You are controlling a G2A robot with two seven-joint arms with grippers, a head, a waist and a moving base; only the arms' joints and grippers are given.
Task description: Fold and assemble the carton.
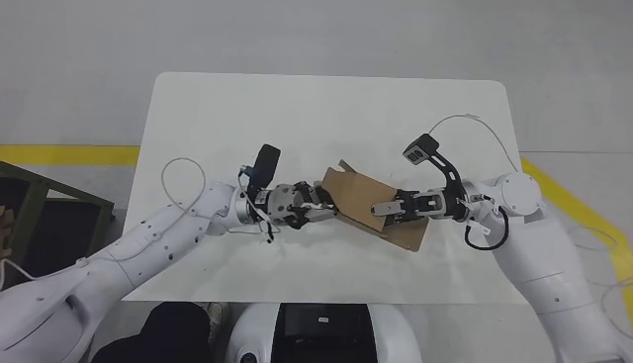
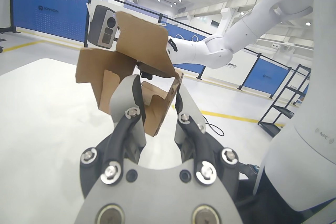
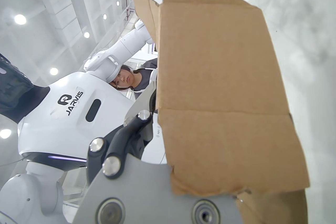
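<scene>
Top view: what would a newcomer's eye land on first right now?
The brown, half-folded carton at the near middle of the white table, flaps sticking out. The left gripper and right gripper meet it from opposite sides; a carton wall stands between the left fingers.

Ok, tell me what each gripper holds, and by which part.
The right gripper holds the carton by the edge of one panel. The left gripper sits at the carton's opposite end; it is closing on a carton wall but does not grip it yet.
</scene>
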